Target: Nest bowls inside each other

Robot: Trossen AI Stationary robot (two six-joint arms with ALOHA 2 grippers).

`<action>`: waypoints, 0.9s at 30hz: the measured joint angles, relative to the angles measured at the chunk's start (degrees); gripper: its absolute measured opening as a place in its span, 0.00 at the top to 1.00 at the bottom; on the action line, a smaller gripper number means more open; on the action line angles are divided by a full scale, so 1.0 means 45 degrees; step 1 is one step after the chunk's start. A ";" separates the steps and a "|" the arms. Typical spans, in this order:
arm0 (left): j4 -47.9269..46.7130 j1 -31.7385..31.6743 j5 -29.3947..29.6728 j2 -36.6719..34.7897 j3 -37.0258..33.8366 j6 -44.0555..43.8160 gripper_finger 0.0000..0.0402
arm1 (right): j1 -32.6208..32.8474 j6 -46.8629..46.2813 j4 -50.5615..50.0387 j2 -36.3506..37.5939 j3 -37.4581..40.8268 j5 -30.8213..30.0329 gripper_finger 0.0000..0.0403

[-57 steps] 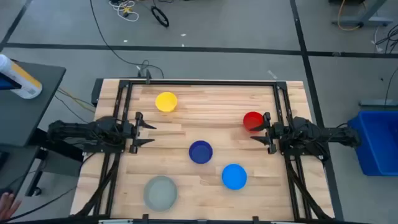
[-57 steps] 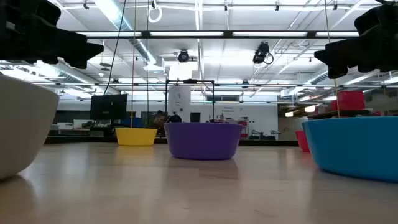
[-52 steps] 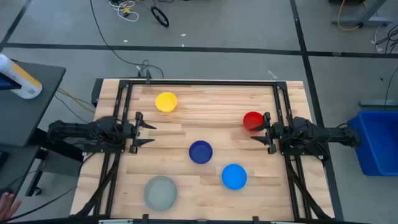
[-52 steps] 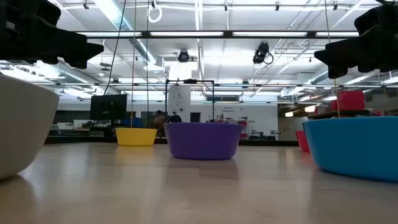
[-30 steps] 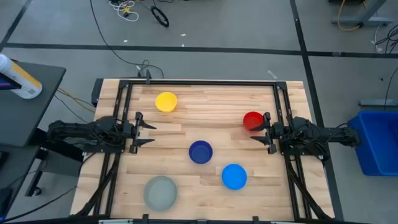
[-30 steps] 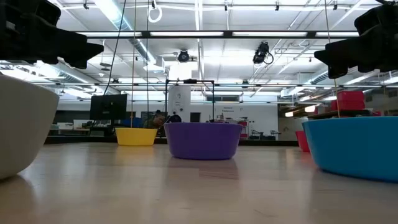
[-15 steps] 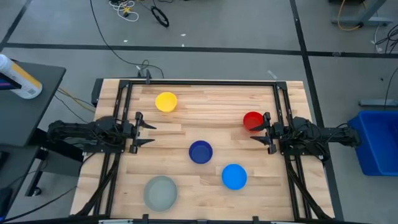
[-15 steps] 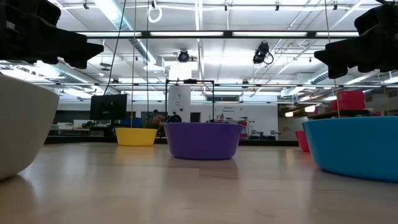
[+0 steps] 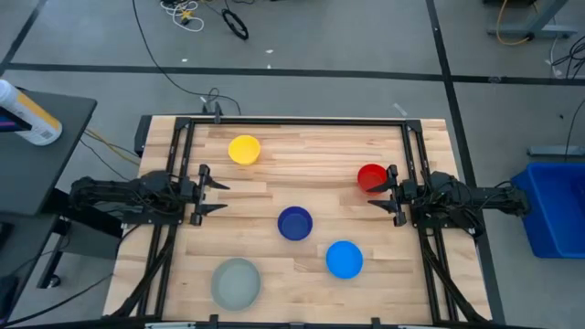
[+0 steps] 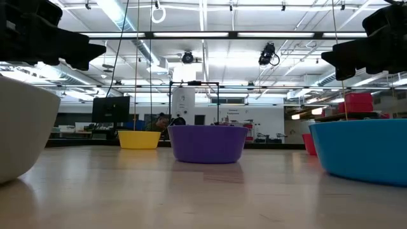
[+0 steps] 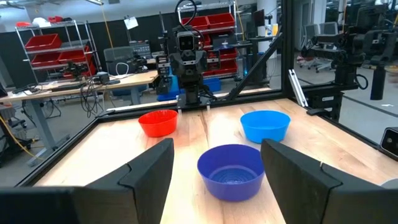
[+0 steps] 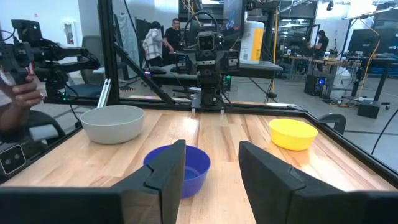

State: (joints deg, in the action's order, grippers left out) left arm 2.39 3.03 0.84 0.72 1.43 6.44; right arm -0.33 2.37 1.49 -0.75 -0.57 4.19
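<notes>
Five bowls stand apart on their bases on the wooden table: yellow (image 9: 244,150) at the far left, red (image 9: 370,176) at the right, dark blue (image 9: 294,223) in the middle, light blue (image 9: 345,259) near right and grey (image 9: 237,281) near left. My left gripper (image 9: 224,196) is open at the table's left edge, pointing level toward the middle. My right gripper (image 9: 375,195) is open at the right edge, facing it, with the red bowl just beside its far finger. In the left wrist view the dark blue bowl (image 11: 231,171) shows between my open fingers.
A black frame rail (image 9: 292,121) runs around the table. A blue bin (image 9: 554,206) stands on the floor to the right, and a bottle (image 9: 27,114) stands on a side table to the left. A person's hand (image 12: 22,93) shows beyond the table's near side.
</notes>
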 joint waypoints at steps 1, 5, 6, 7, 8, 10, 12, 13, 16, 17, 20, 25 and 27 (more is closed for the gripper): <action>0.0104 0.0001 -0.0001 0.0002 0.0000 -0.0004 0.38 | 0.0000 0.0005 0.0002 0.0002 0.0001 -0.0003 0.61; 0.0432 0.0000 0.0000 -0.0003 0.0000 -0.0015 0.38 | -0.0002 -0.0058 0.0049 0.0000 -0.0002 -0.0088 0.61; 0.0430 0.0002 -0.0002 -0.0003 0.0000 -0.0015 0.38 | -0.0012 -0.0102 0.0187 0.0000 0.0003 -0.0384 0.61; 0.0420 0.0000 -0.0003 -0.0001 0.0000 -0.0017 0.38 | -0.0012 -0.0098 0.0289 0.0000 0.0003 -0.0752 0.61; 0.0423 0.0000 -0.0001 0.0001 0.0000 -0.0016 0.38 | -0.0012 -0.0098 0.0403 0.0005 -0.0002 -0.1008 0.61; 0.0422 0.0000 -0.0005 -0.0003 0.0000 -0.0024 0.38 | -0.0017 -0.0094 0.0516 0.0005 -0.0002 -0.1294 0.60; 0.0435 0.0000 0.0000 -0.0003 0.0000 -0.0041 0.38 | -0.0017 -0.0098 0.0765 0.0000 -0.0002 -0.1737 0.60; 0.0442 0.0000 -0.0004 -0.0003 0.0000 -0.0075 0.38 | -0.0017 -0.0106 0.0928 0.0000 -0.0002 -0.1981 0.60; 0.0442 0.0000 -0.0010 -0.0003 0.0000 -0.0495 0.38 | -0.0017 -0.0141 0.1487 0.0005 -0.0002 -0.2154 0.60; 0.0447 0.0004 -0.0009 -0.0003 0.0000 -0.0653 0.38 | -0.0017 -0.0144 0.1620 0.0000 -0.0002 -0.2157 0.61; 0.0455 0.0000 -0.0005 -0.0003 0.0000 -0.0680 0.38 | -0.0017 -0.0299 0.2037 0.0000 -0.0002 -0.2155 0.61; 0.0575 0.0005 0.0095 -0.0003 0.0000 -0.1188 0.38 | -0.0012 -0.1824 0.2051 -0.0005 -0.0002 -0.2727 0.61; 0.0612 0.0003 0.0272 -0.0003 0.0000 -0.1559 0.38 | -0.0012 -0.3693 0.1494 -0.0005 -0.0012 -0.3610 0.62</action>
State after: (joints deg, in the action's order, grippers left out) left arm 5.15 3.04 2.07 0.71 1.43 -0.58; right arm -0.38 -14.25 8.21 -0.78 -0.62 -12.06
